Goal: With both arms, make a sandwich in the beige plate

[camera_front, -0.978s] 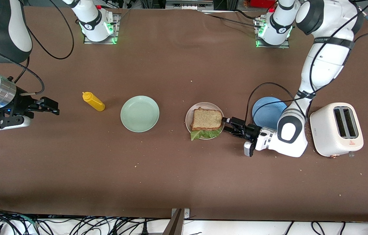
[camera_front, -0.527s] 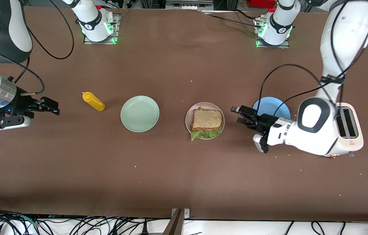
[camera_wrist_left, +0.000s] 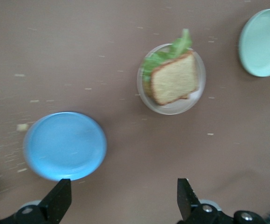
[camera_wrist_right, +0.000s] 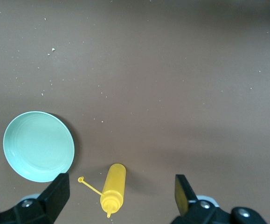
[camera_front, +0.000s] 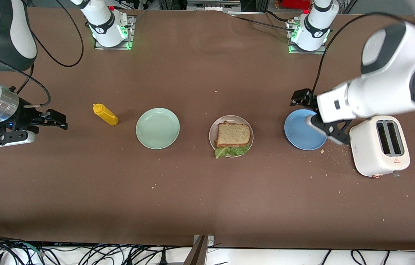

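Left claw (camera_front: 300, 98) spread and empty, up over blue plate's (camera_front: 300, 130) rim, right of frame centre; right claw (camera_front: 57, 120) spread, empty, waiting at frame's left edge. Sandwich (camera_front: 233, 135) on beige plate (camera_front: 212, 133) mid-frame, lettuce poking over lower rim. Mint plate (camera_front: 157, 128), mustard bottle (camera_front: 105, 114), toaster (camera_front: 380, 146) on tabletop.

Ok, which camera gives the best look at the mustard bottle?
The right wrist view: the yellow mustard bottle lies large and sharp there, its open cap dangling by the nozzle. The front view shows it small beside the mint green plate. The left wrist view doesn't show it.
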### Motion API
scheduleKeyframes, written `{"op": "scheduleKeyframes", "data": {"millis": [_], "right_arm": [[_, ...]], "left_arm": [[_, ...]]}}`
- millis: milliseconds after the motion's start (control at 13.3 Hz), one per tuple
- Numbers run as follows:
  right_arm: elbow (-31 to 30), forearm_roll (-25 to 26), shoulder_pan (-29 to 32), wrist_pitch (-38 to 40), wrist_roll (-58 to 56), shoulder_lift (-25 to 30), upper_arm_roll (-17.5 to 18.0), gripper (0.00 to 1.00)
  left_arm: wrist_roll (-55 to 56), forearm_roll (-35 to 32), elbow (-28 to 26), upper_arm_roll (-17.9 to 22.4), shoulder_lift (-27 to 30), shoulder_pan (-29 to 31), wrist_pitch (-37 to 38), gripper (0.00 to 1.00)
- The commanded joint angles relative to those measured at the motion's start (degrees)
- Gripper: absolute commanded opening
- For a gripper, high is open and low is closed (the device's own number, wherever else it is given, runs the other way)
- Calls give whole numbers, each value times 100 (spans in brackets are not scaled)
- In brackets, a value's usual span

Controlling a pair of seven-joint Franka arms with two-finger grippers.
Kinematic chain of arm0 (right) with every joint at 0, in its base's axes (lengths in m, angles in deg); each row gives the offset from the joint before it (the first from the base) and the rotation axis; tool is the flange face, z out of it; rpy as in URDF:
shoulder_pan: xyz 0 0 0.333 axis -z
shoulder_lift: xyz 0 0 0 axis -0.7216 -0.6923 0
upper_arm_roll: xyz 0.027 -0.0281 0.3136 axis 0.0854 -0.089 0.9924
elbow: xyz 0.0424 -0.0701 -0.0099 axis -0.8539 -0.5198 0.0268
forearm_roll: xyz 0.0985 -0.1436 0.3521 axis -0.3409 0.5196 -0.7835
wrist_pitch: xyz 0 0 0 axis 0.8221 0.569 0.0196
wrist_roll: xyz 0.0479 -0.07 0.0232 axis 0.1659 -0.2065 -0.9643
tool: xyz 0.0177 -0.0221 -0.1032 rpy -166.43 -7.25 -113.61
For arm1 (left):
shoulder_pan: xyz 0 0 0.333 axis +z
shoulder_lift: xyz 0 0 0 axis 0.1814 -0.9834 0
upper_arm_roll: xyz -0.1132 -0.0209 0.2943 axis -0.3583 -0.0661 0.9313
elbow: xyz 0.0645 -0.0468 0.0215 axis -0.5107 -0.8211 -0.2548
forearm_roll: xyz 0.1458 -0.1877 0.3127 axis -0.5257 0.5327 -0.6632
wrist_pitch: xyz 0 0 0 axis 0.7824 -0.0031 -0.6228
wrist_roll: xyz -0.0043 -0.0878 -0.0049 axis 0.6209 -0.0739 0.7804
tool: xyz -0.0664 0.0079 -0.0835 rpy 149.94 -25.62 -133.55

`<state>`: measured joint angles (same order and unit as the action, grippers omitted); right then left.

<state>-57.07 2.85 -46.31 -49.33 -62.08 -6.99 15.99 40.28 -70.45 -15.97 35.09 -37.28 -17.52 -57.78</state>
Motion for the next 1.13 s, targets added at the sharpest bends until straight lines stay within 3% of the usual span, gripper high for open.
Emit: {"op": "scheduleKeyframes", "data": {"millis": [0,301,527,1054], "right_arm": [[-74,81,74,-13,75,71,89,100],[-74,81,74,-13,75,71,89,100],[-74,81,74,-13,75,71,89,100],[-74,72,83,40,22,71,72,100]], "left_arm": [[121,-759,-510,233,762,-112,-57,100],[876,-866,-1196,233,1642,188,-93,100],[807,-315,-1354,434,1784,232,-346,100],[719,-330,-1039,435,1538,302,-163,100]]}}
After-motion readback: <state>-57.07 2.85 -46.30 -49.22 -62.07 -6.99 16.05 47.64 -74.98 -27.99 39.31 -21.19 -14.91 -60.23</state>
